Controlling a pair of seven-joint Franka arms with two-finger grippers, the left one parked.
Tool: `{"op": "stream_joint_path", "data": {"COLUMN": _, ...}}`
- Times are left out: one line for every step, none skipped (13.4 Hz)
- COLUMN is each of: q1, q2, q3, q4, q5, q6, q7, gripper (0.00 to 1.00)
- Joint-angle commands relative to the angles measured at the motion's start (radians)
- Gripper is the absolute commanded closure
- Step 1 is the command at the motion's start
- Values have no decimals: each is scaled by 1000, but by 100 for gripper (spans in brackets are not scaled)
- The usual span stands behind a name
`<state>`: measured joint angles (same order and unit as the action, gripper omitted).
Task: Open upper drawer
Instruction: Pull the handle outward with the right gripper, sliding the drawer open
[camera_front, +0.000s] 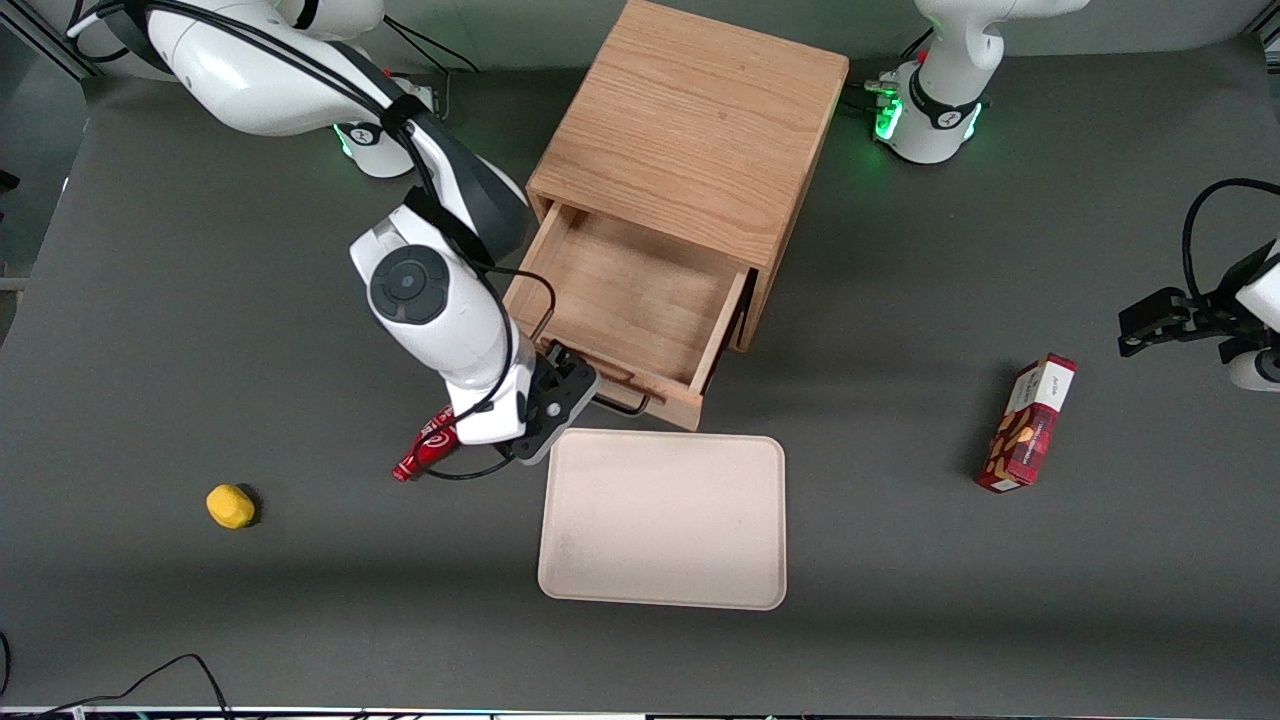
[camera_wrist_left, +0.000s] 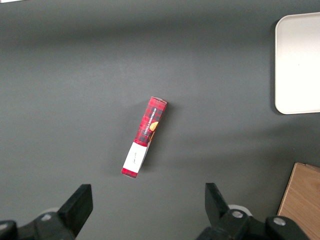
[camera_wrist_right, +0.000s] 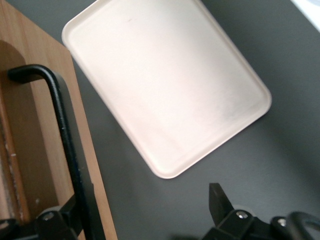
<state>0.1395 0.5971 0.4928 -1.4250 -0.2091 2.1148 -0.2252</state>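
The oak upper drawer (camera_front: 640, 300), a shallow grained box, stands pulled out of the cabinet (camera_front: 690, 120). The gripper (camera_front: 572, 385) has its jaws spread around the thin black wire handle (camera_wrist_right: 67, 145), beside the smooth rounded beige tray (camera_front: 665, 520) on the matte worktop (camera_front: 900, 600).

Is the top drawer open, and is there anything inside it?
Open and empty. The upper drawer sticks out of the cabinet, showing bare wood inside. The gripper is at its black handle, fingers open.

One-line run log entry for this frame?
task: open upper drawer | upper drawer: pulled out, empty | gripper: open, at handle | tray: in front of drawer
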Motion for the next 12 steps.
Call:
{"op": "stream_joint_path", "data": {"q1": 12, "q2": 21, "q3": -68, "q4": 20, "q5": -23, "q6": 108, "q7": -14, "gripper": 0}}
{"op": "stream_joint_path", "data": {"q1": 12, "q2": 26, "q3": -86, "q4": 20, "q5": -23, "q6": 132, "q7": -14, "gripper": 0}}
{"op": "stream_joint_path", "data": {"q1": 12, "q2": 30, "q3": -97, "q4": 24, "q5": -21, "q6": 146, "q7": -13, "gripper": 0}}
{"op": "stream_joint_path", "data": {"q1": 12, "q2": 36, "q3": -108, "q4": 41, "q5": -21, "q6": 146, "q7": -14, "gripper": 0}}
{"op": "stream_joint_path", "data": {"q1": 12, "q2": 47, "q3": -125, "q4": 63, "q5": -21, "q6": 148, "q7": -16, "gripper": 0}}
{"op": "stream_joint_path", "data": {"q1": 12, "q2": 52, "q3": -131, "q4": 78, "q5": -19, "q6": 148, "q7": -23, "gripper": 0}}
{"op": "stream_joint_path", "data": {"q1": 11, "q2": 65, "q3": -132, "q4": 92, "q5": -18, "q6": 148, "q7": -26, "gripper": 0}}
{"op": "stream_joint_path", "data": {"q1": 6, "q2": 69, "q3": -132, "q4": 100, "q5": 9, "q6": 148, "q7": -26, "gripper": 0}}
{"op": "stream_joint_path", "data": {"q1": 0, "q2": 72, "q3": -134, "q4": 109, "q5": 49, "q6": 148, "q7": -28, "gripper": 0}}
{"op": "stream_joint_path", "data": {"q1": -3, "q2": 73, "q3": -135, "q4": 113, "q5": 77, "q6": 146, "q7": -28, "gripper": 0}}
{"op": "stream_joint_path", "data": {"q1": -3, "q2": 72, "q3": -135, "q4": 112, "q5": 86, "q6": 146, "q7": -28, "gripper": 0}}
{"op": "stream_joint_path", "data": {"q1": -1, "q2": 69, "q3": -135, "q4": 112, "q5": 88, "q6": 146, "q7": -26, "gripper": 0}}
